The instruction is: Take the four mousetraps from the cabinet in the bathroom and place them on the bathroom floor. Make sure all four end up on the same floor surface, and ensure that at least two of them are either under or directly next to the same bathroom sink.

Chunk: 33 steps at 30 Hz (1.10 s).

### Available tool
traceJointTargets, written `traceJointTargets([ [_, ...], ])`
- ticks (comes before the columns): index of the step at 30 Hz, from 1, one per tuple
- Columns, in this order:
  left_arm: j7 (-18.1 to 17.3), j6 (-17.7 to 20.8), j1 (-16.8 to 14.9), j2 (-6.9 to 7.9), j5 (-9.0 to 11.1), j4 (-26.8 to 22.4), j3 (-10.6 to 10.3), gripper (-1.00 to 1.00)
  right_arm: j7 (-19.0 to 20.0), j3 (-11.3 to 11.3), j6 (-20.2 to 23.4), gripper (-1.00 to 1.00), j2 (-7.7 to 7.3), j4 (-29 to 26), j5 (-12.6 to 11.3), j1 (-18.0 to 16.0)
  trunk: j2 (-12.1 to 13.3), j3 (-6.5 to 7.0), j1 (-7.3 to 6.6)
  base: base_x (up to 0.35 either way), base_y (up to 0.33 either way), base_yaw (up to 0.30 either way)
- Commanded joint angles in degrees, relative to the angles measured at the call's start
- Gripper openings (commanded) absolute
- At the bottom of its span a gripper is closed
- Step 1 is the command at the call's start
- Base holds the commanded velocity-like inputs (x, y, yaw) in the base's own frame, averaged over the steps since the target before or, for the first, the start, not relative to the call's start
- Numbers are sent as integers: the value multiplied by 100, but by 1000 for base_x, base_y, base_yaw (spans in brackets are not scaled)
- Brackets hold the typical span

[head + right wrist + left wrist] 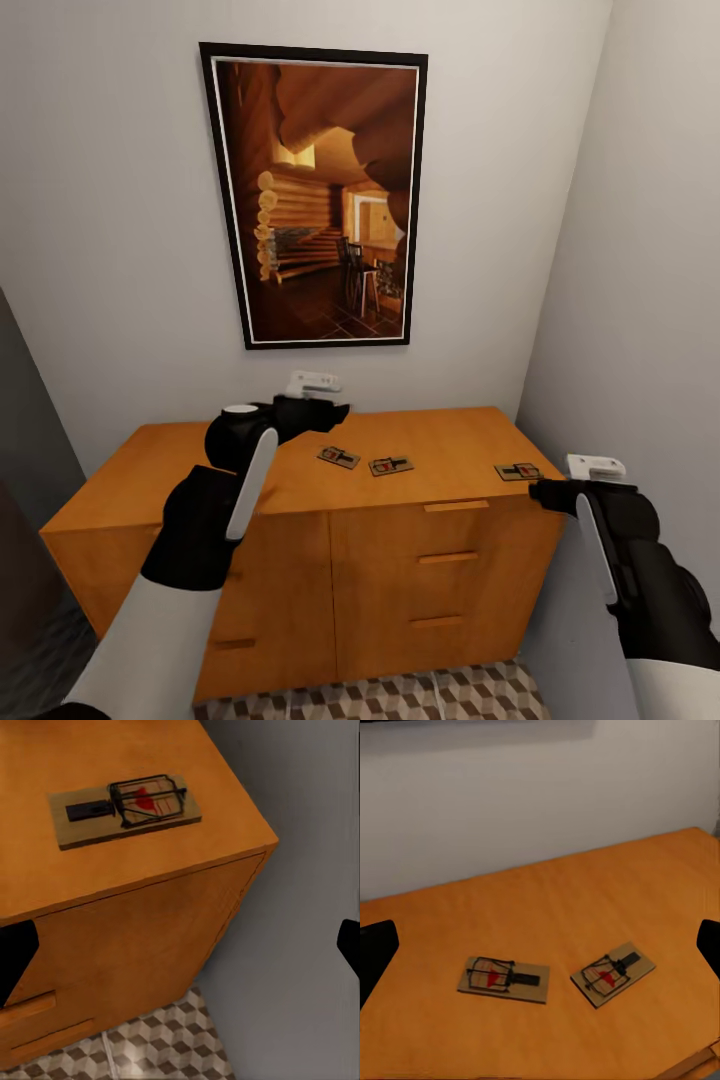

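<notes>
Left gripper open, empty, above the cabinet. Three mousetraps lie on the cabinet top; none on the floor. Right gripper open, empty, beside the rightmost trap. All placements remain.

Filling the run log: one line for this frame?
phase: reach | left hand: open over cabinet | right hand: open, off corner | mousetraps on top: three visible | held: none

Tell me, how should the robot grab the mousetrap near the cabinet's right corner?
Probably from above, with the right gripper pinching the long edges of the mousetrap. It lies flat on the cabinet, and the bare wooden end keeps fingers off the wire.
</notes>
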Motion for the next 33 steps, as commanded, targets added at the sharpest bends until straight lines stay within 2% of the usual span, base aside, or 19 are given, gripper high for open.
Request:
traceJointTargets([
  [1,7,40,-8,22,35,9,57,100,-18,7,26,100,-1,-4,5,-67,-5,-7,0,0,0,0],
  [10,3,145,-16,169,72,116,369,100,-134,31,26,100,3,-8,1,-510,-5,-7,0,0,0,0],
  [23,-12,219,-18,258,90,237,459,100,-327,75,26,100,51,16,-43,-1220,-5,-7,0,0,0,0],
  [30,-15,286,-18,328,80,292,454,100,-371,318,26,100,127,141,-52,-1431,-5,-7,0,0,0,0],
  [33,-19,299,-18,386,71,300,442,100,-382,531,26,100,199,300,-50,-1499,-5,-7,0,0,0,0],
])
